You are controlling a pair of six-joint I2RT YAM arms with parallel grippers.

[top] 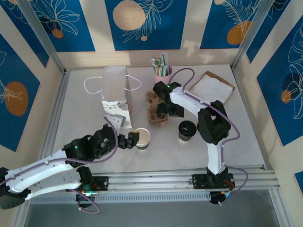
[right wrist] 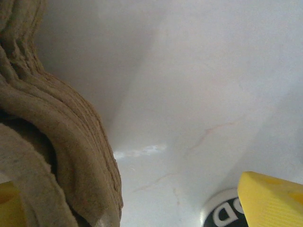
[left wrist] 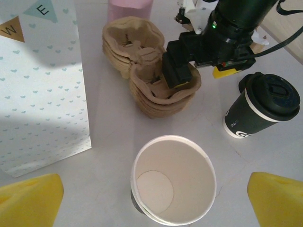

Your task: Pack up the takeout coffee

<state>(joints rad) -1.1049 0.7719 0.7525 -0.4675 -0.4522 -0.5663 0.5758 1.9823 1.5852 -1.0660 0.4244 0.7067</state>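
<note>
The takeout coffee is a dark cup with a white rim and a black lid, standing upright right of centre. A stack of brown pulp carriers lies to its left. My right gripper is down at the near end of that stack and open, with the carrier's wall between its yellow fingertips. The coffee's base shows beside one of them. My left gripper is open, with its yellow fingers well above a lidless white cup.
A white paper bag with a heart print stands at the back left. A pink cup of straws is behind the carriers. White napkins on a brown tray lie at the back right. Metal frame rails border the table.
</note>
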